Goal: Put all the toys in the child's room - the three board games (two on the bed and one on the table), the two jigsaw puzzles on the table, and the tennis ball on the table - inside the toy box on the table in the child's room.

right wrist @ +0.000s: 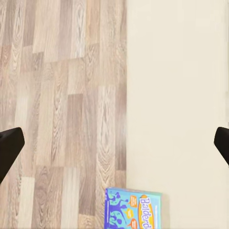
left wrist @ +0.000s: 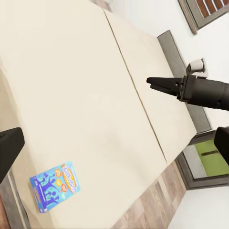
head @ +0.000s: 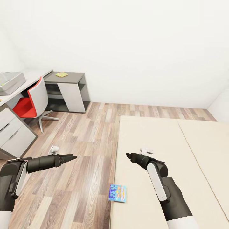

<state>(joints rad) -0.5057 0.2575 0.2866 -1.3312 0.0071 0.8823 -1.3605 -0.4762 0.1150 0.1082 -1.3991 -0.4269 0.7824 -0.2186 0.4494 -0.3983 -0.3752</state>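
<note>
A small blue board game [head: 117, 193] lies flat at the left edge of the beige bed [head: 165, 149], nearer to me than both grippers. It also shows in the left wrist view [left wrist: 54, 185] and the right wrist view [right wrist: 133, 209]. My left gripper [head: 73, 156] hangs over the wood floor left of the bed, open and empty. My right gripper [head: 128, 155] hovers above the mattress, also open and empty. On the table [head: 71, 77] at the far left lies a multicoloured jigsaw puzzle [head: 61, 74]. The light-grey toy box [head: 10, 82] stands on the table's nearer wing.
A red and white swivel chair [head: 31, 101] stands at the table. White drawer fronts [head: 12, 133] jut out at the left. Wood floor [head: 86, 136] runs between table and bed. The grey headboard [left wrist: 183, 76] and a window frame [left wrist: 202, 12] border the bed's far side.
</note>
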